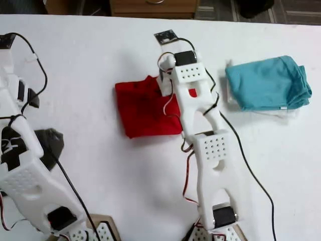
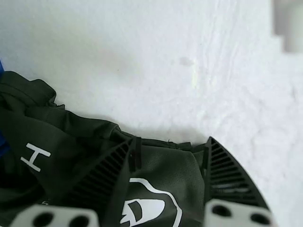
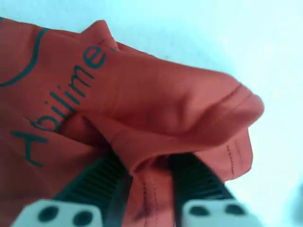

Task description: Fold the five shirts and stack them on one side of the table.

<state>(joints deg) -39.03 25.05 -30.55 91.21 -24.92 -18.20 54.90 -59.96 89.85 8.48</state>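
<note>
A red shirt (image 1: pixel 145 108) lies partly folded at the middle of the white table. My right gripper (image 3: pixel 149 163) is at its far right corner, shut on a raised fold of the red shirt (image 3: pixel 142 90). A folded teal shirt (image 1: pixel 266 83) rests at the right side. Near the left edge, a crumpled black shirt (image 1: pixel 50 143) lies mostly under my left arm. My left gripper (image 2: pixel 173 142) stands open on the black shirt (image 2: pixel 71 142), with cloth lying between its two fingers.
A small black wired board at the end of my right arm shows beyond the red shirt. Black and red cables (image 1: pixel 251 170) trail along the right arm. The table's far edge (image 1: pixel 210 19) runs along the back, with wooden furniture behind it. Bare white table (image 1: pixel 100 50) lies between the arms.
</note>
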